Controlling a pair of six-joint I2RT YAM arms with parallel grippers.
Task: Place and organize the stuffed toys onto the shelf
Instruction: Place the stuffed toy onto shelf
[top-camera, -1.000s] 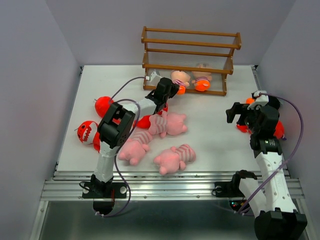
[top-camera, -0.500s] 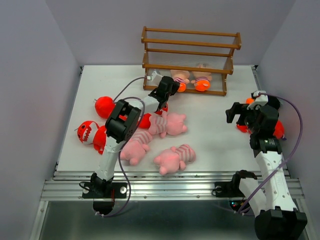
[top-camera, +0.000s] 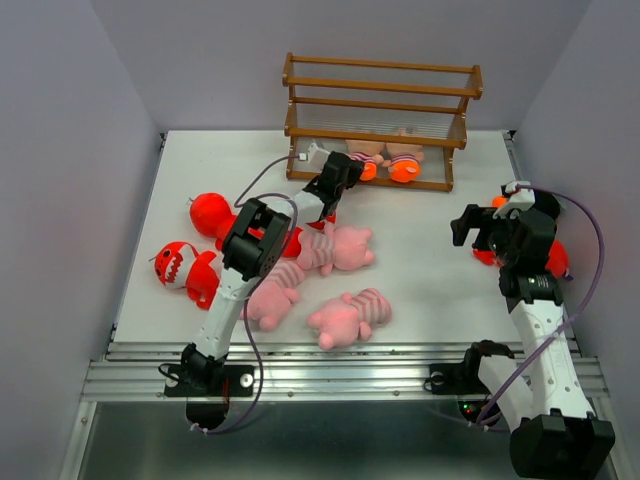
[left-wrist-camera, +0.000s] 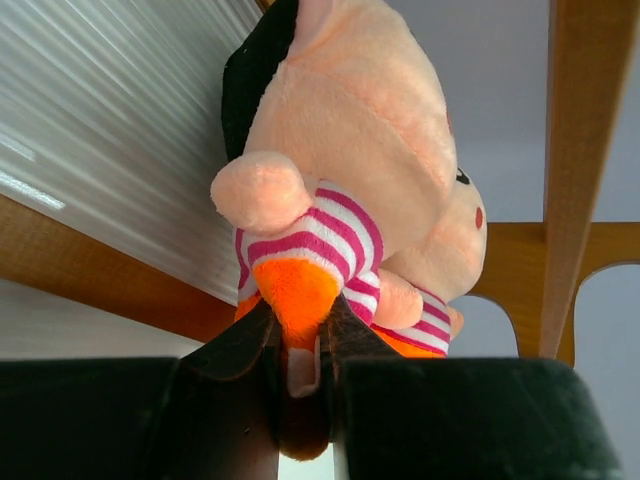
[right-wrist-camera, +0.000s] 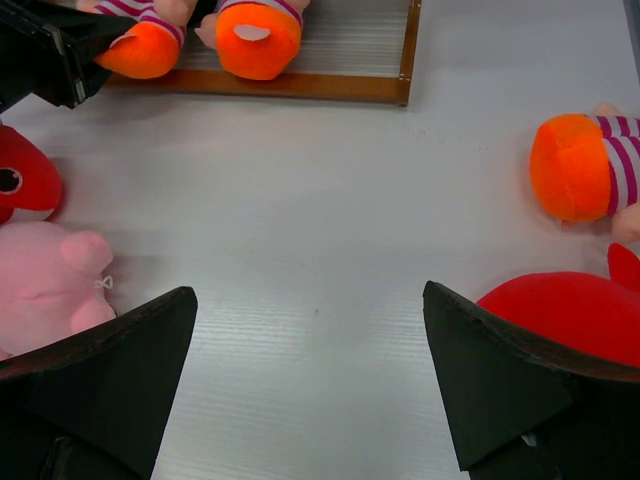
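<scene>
Top view: high, behind the arm bases, looking down and forward. The whole table is in frame, with the shelf at its far edge.

Left wrist: very near the shelf's bottom tier, tilted upward. One doll fills the middle of the frame.

Right wrist: low over the table, well in front of the shelf, facing the right end of its bottom rail.

Shared: the top and right wrist views both show that rail, the doll and a second doll.

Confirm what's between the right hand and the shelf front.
Only bare table. In the right wrist view the stretch from the open right hand to the shelf holds nothing; a doll and red shark lie aside.
</scene>
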